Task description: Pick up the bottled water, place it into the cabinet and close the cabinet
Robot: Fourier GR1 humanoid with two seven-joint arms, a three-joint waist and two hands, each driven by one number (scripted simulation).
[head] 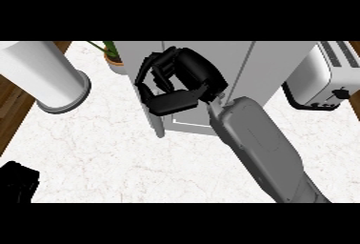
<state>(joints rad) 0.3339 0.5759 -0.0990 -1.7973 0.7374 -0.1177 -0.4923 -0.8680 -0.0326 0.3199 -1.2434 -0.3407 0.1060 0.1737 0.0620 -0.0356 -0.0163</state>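
Head view: my right hand is working at cabinet front, by its left door edge. Fingers are curling inward, with nothing visible between them. Bottled water is not showing; hidden behind palm or inside cabinet, cannot tell. Judgement: hand is positioning for door closing. My left hand is sitting at lower-left edge, state unreadable. White marbled counter is carrying paper towel roll, potted plant and toaster. Wood floor is showing at left.

a pale grey cabinet stands upright at the far middle of the white table, seen from above. at its left front corner the door juts edge-on toward the near side, apparently open. the right hand hides part of its front.
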